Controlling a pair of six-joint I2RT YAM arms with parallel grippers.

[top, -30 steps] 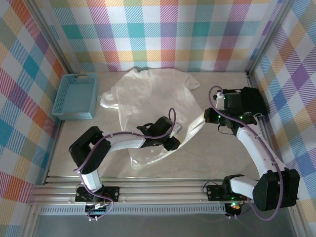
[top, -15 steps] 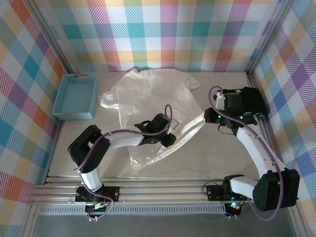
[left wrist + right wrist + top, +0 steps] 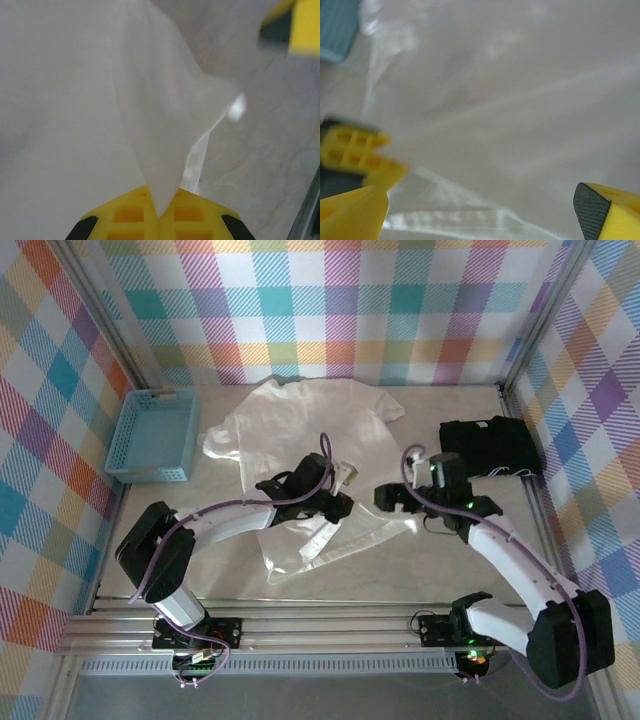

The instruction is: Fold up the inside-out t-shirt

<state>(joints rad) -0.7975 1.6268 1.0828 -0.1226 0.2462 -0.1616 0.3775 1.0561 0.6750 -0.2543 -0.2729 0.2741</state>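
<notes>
My left end effector (image 3: 159, 218) has just pinched the t-shirt (image 3: 300, 425) while my right end effector (image 3: 479, 211) spreads, handing over the fold.

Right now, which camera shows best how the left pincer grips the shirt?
The left wrist view: close up, the left pincer is shut on a raised peak of the shirt. The top view gives the whole shirt, but the pinch is too small to read. The right wrist view shows blurred shirt beyond the open right pincer.
</notes>
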